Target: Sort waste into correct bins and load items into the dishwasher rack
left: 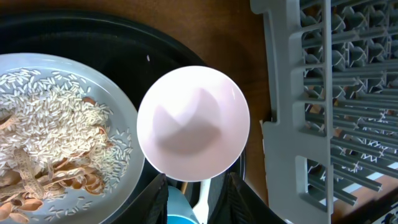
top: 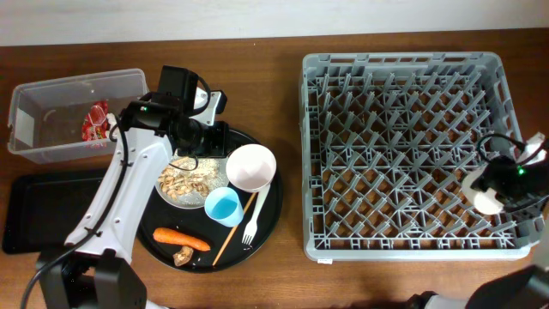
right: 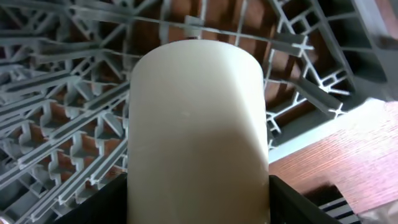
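My left gripper [top: 211, 136] hangs open over the round black tray, with nothing between its fingers [left: 155, 202]. Below it are the white plate [left: 127, 118] of rice [top: 190, 178] and brown scraps, the pink bowl [left: 193, 121], the small blue cup [top: 223, 206], the white fork [top: 250, 227] and the chopstick [top: 233, 233]. An orange carrot [top: 180, 238] lies at the tray's front. The red wrapper [top: 96, 120] sits in the clear tub [top: 34, 94]. My right gripper [right: 196, 205] is opening around the cream cup [right: 196, 112], over the near right corner of the grey rack [top: 412, 64].
The shallow black rectangular tray [top: 39, 210] lies at the front left, below the clear tub. A brown food scrap [top: 184, 255] sits next to the carrot on the round tray [top: 274, 202]. Bare wood shows between the round tray and the rack.
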